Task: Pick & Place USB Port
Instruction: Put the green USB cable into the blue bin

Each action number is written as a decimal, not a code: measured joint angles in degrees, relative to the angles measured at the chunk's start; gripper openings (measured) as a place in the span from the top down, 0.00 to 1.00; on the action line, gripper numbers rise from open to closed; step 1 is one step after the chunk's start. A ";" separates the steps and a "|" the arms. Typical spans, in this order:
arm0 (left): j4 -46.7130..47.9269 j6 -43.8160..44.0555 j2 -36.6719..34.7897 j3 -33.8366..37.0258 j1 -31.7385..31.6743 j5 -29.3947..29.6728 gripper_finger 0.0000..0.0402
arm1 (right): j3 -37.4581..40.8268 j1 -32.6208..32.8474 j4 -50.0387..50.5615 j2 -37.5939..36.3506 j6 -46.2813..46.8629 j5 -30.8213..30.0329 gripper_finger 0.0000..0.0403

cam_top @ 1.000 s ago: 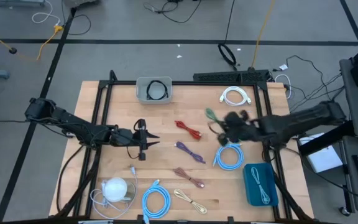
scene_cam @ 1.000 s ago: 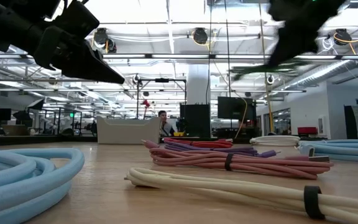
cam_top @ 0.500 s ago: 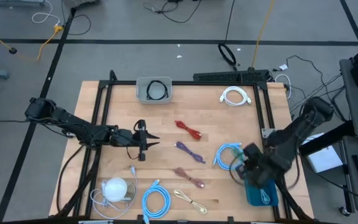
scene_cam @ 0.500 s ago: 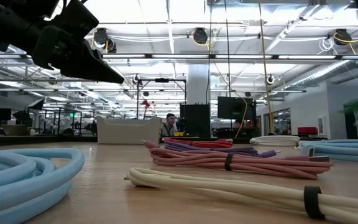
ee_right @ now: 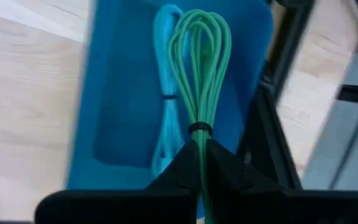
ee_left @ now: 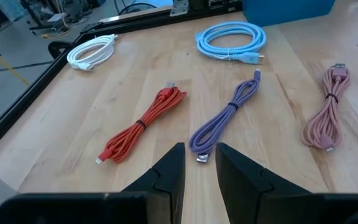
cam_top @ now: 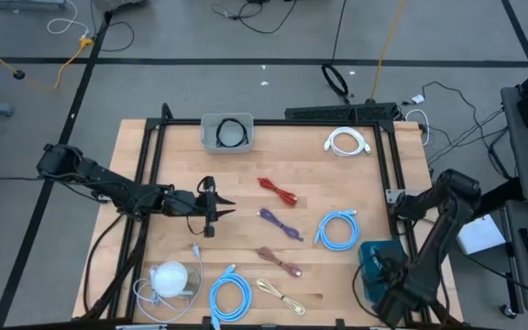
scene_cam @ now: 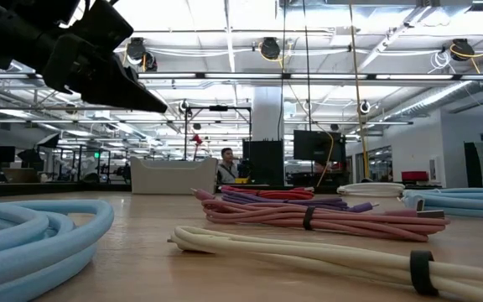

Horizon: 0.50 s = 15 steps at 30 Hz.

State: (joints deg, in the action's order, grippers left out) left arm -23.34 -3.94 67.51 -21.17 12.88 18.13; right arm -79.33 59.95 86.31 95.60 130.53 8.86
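Green cable [ee_right: 199, 74] hangs pinched in our right gripper [ee_right: 199, 163] over the blue bin [ee_right: 120, 93]; let go off-centre and it could drape over the rim.

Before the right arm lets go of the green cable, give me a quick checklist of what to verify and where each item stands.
1. Right pincer shut on the green cable: ok.
2. Green cable hanging over the blue bin: ok, wrist view shows the bin directly behind it.
3. Room in the bin: ok, only one light blue cable lies inside.
4. Cable low enough to drop cleanly: cannot tell.
5. Left pincer out of the way: ok, it is slightly open short of the purple cable, far from the bin.
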 joint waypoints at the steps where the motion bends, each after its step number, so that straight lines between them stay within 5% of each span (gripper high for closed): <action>1: 0.10 0.04 0.00 0.00 0.00 -0.02 0.78 | 0.00 0.27 0.22 0.70 0.24 0.20 0.99; 15: 1.17 -0.51 0.00 0.00 0.00 0.02 0.78 | 0.00 -0.24 3.21 2.60 0.49 -2.35 0.97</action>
State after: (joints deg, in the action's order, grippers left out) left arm -22.17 -4.45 67.51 -21.17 12.88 18.15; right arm -79.33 59.71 89.52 98.19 131.02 6.51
